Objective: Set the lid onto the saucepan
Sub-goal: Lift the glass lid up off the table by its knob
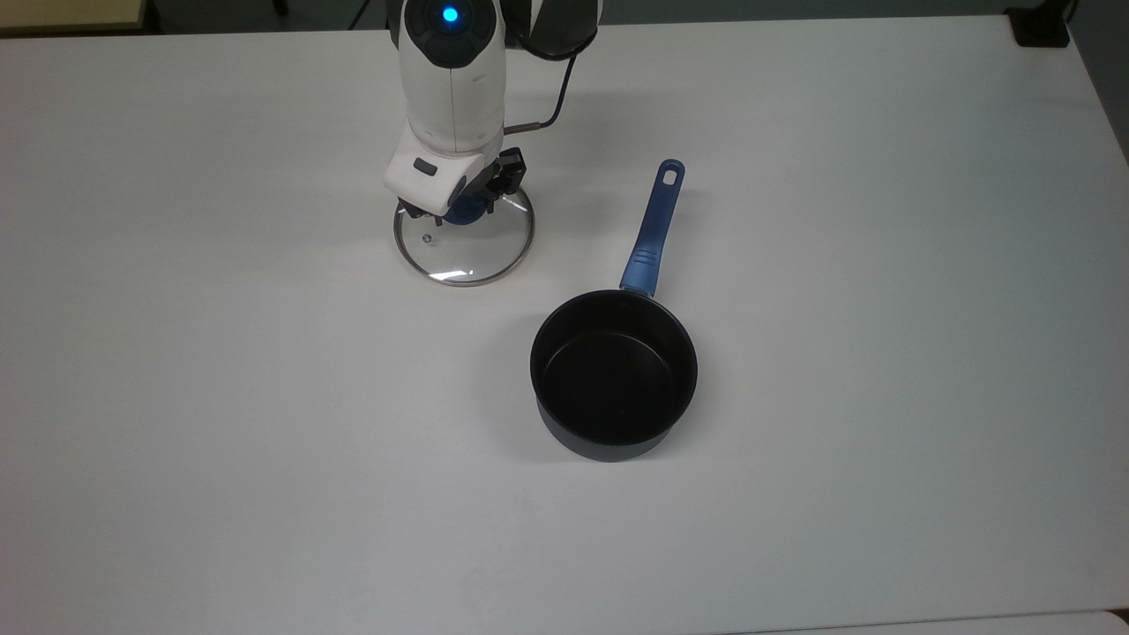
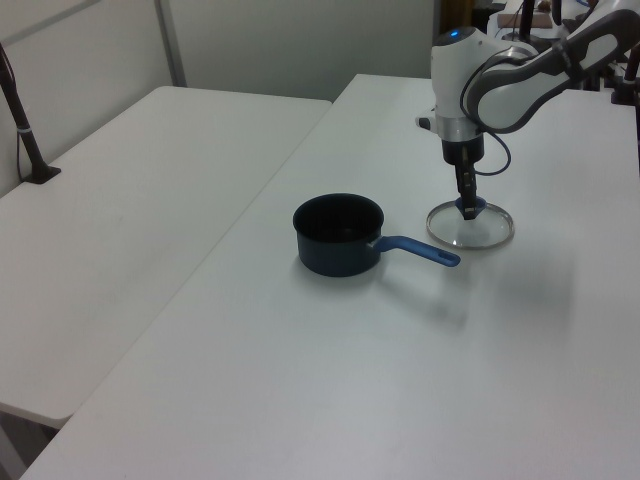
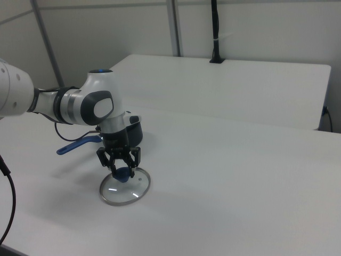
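The gripper (image 3: 121, 165) hangs straight down over the lid (image 3: 125, 187), its fingers apart on either side of the blue knob (image 3: 122, 174). The lid lies flat on the white table (image 1: 265, 441) directly beneath it. The saucepan (image 1: 614, 374) sits off to the gripper's right in the top view, nearer that view's bottom, well apart, with bare tabletop between. No readable writing shows.

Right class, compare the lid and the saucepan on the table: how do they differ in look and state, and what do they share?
The lid is a flat, clear glass disc with a thin metal rim; the saucepan is deep, with a black inside. The lid has the gripper at its blue knob; the saucepan stands apart, untouched and uncovered. The saucepan has a long handle; the lid has only the central knob. Both are round, carry blue parts, and sit on the white table.
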`<action>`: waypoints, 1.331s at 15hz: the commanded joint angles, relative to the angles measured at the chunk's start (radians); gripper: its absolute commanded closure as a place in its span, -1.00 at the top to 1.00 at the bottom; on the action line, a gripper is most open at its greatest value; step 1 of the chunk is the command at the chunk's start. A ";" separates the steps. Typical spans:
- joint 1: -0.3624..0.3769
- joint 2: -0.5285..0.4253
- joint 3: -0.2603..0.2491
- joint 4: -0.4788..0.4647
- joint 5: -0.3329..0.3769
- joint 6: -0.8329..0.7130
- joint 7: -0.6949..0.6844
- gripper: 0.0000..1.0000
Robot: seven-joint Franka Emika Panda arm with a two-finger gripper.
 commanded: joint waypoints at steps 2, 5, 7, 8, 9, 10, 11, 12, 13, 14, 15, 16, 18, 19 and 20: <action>0.001 -0.056 -0.004 -0.015 -0.001 -0.024 -0.015 -0.31; 0.004 -0.072 -0.010 -0.006 0.004 -0.050 -0.013 -0.39; 0.004 -0.085 -0.012 0.020 0.004 -0.092 -0.013 -0.42; 0.004 -0.095 -0.013 0.026 0.005 -0.105 -0.013 -0.43; 0.004 -0.108 -0.013 0.051 0.005 -0.150 -0.013 -0.45; 0.006 -0.108 -0.013 0.072 0.005 -0.185 -0.013 -0.45; 0.007 -0.111 -0.013 0.098 0.005 -0.222 -0.012 -0.46; 0.007 -0.114 -0.013 0.109 0.005 -0.231 -0.010 -0.46; 0.007 -0.114 -0.013 0.120 0.005 -0.233 -0.004 -0.47; 0.009 -0.114 -0.013 0.137 0.007 -0.242 0.001 -0.49; 0.009 -0.114 -0.013 0.152 0.007 -0.248 0.001 -0.49; 0.010 -0.109 -0.013 0.178 0.007 -0.250 0.008 -0.51; 0.016 -0.093 -0.013 0.221 0.021 -0.253 0.034 -0.52; 0.020 -0.077 -0.015 0.241 0.030 -0.265 0.042 -0.53; 0.026 -0.062 -0.016 0.270 0.036 -0.273 0.047 -0.53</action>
